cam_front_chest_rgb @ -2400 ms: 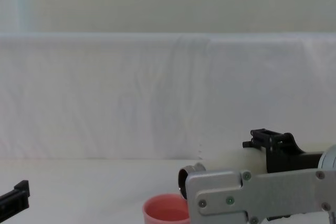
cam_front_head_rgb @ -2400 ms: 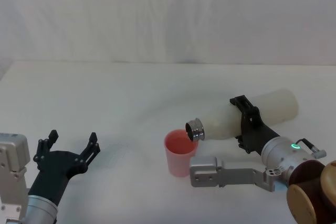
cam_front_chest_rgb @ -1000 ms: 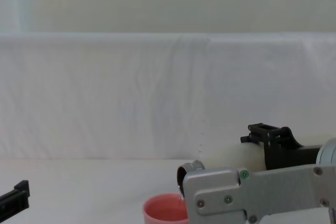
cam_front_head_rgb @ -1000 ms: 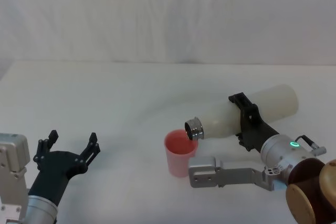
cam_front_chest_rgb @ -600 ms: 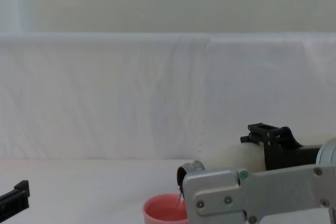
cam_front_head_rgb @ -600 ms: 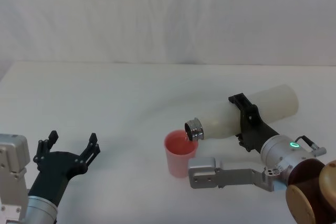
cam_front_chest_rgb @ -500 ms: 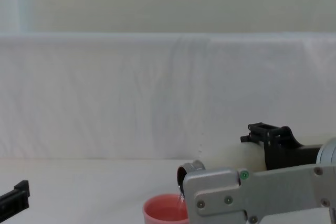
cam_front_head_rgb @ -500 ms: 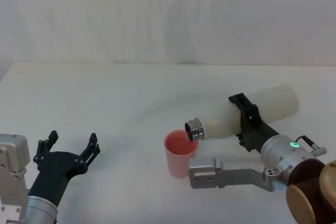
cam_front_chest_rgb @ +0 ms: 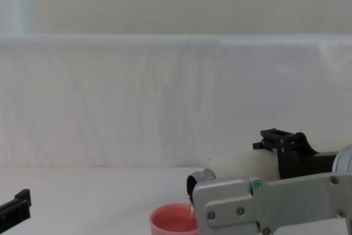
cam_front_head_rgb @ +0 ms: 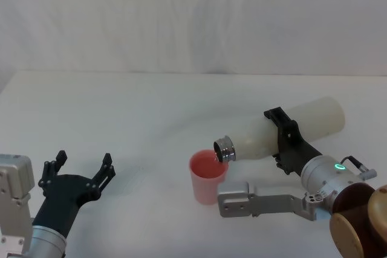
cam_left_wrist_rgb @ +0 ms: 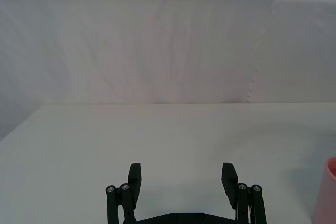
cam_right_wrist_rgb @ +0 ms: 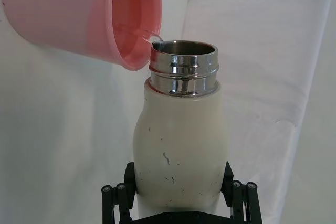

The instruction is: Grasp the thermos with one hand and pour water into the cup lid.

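My right gripper point(cam_front_head_rgb: 284, 140) is shut on the cream-white thermos point(cam_front_head_rgb: 284, 131), which lies tipped nearly flat above the table. Its steel neck point(cam_front_head_rgb: 224, 148) hangs over the rim of the pink cup lid point(cam_front_head_rgb: 208, 175), which stands upright on the table. In the right wrist view a thin stream of water runs from the thermos point(cam_right_wrist_rgb: 179, 140) mouth into the cup lid point(cam_right_wrist_rgb: 84, 17). The chest view shows the thermos neck point(cam_front_chest_rgb: 199, 182) above the cup lid point(cam_front_chest_rgb: 173, 219), with the right gripper point(cam_front_chest_rgb: 289, 152) behind. My left gripper point(cam_front_head_rgb: 78, 176) sits open low at the left, also seen as the left gripper point(cam_left_wrist_rgb: 181, 182).
A white cloth point(cam_front_head_rgb: 151, 107) covers the table and a white backdrop hangs behind it. A grey bracket of the right arm point(cam_front_head_rgb: 254, 202) juts out just in front of the cup lid.
The thermos has tipped slightly and water now trickles from its mouth into the cup lid. The left arm has not moved.
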Robot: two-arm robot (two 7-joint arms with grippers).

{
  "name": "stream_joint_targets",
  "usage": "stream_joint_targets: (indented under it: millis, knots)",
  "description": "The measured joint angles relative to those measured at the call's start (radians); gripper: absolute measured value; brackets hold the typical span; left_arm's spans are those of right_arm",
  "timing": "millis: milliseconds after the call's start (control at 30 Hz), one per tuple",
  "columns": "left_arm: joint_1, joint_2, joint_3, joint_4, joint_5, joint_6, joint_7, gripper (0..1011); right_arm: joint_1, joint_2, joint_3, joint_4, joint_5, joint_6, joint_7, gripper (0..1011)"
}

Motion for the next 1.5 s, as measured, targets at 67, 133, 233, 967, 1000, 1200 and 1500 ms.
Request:
stream_joint_targets:
  millis: [67, 133, 233, 967, 1000, 1200, 1500]
  knots:
    - [0.0, 0.0, 0.0, 0.0, 0.0, 0.0, 0.0, 1001, 0.0, 0.0, 0.0, 0.0, -0.001, 0.0, 0.0, 957]
    - [0.0, 0.0, 0.0, 0.0, 0.0, 0.0, 0.0, 1001, 0.0, 0.0, 0.0, 0.0, -0.001, 0.0, 0.001, 957]
    - [0.0, 0.0, 0.0, 0.0, 0.0, 0.0, 0.0, 1001, 0.001, 0.0, 0.0, 0.0, -0.001, 0.0, 0.0, 957]
    - [0.0, 0.0, 0.0, 0.0, 0.0, 0.0, 0.0, 1001, 0.005, 0.0, -0.003, 0.006, -0.008, 0.0, 0.002, 957]
    - [0.0, 0.0, 0.0, 0.0, 0.0, 0.0, 0.0, 1001, 0.006, 0.0, -0.004, 0.006, -0.008, 0.0, 0.002, 957]
    - [0.0, 0.0, 0.0, 0.0, 0.0, 0.0, 0.0, 1001, 0.009, -0.001, -0.005, 0.008, -0.01, 0.0, 0.003, 957]
    - [0.0, 0.0, 0.0, 0.0, 0.0, 0.0, 0.0, 1001, 0.01, -0.001, -0.006, 0.008, -0.012, 0.0, 0.006, 957]
